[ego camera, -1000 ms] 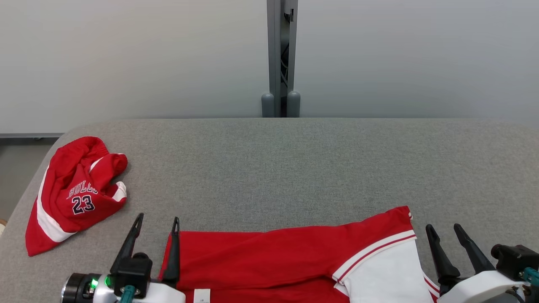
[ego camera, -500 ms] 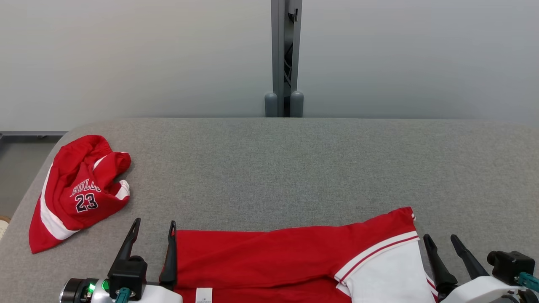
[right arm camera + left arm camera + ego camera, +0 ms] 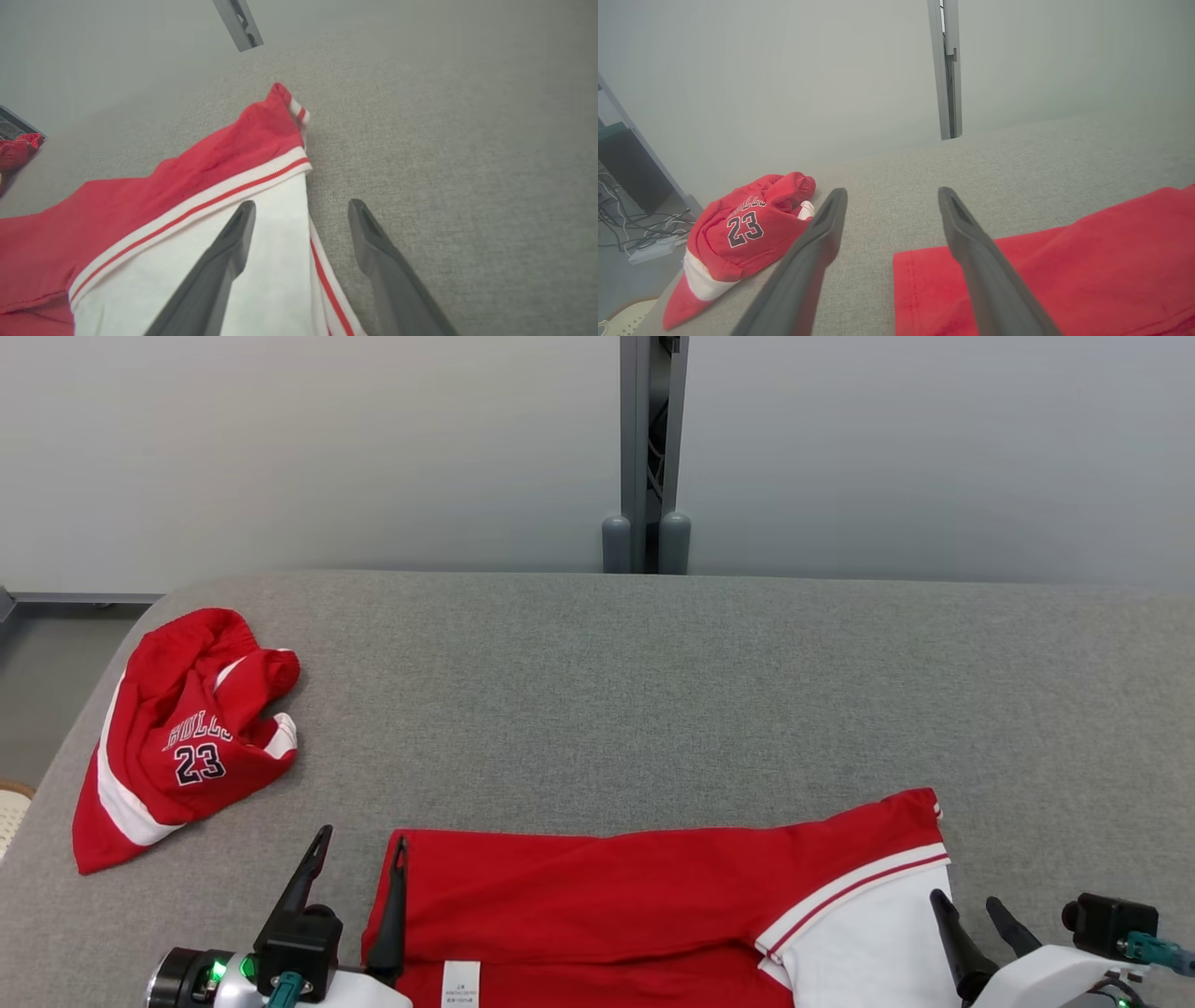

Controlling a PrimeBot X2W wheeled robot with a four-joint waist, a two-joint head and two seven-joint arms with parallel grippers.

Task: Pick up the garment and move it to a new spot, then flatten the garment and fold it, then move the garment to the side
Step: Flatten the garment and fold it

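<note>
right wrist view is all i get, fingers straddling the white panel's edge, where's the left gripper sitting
Observer: The left gripper is open at the garment's other end; the red hem edge lies between its fingers.
Operator: whats the red scrap at my left edge
Observer: A second garment, crumpled, with 23 printed on it, lying by the table's left edge.
Operator: any tag showing on mine
Observer: Yes, a white label shows at its near edge, close to the left gripper.
</note>
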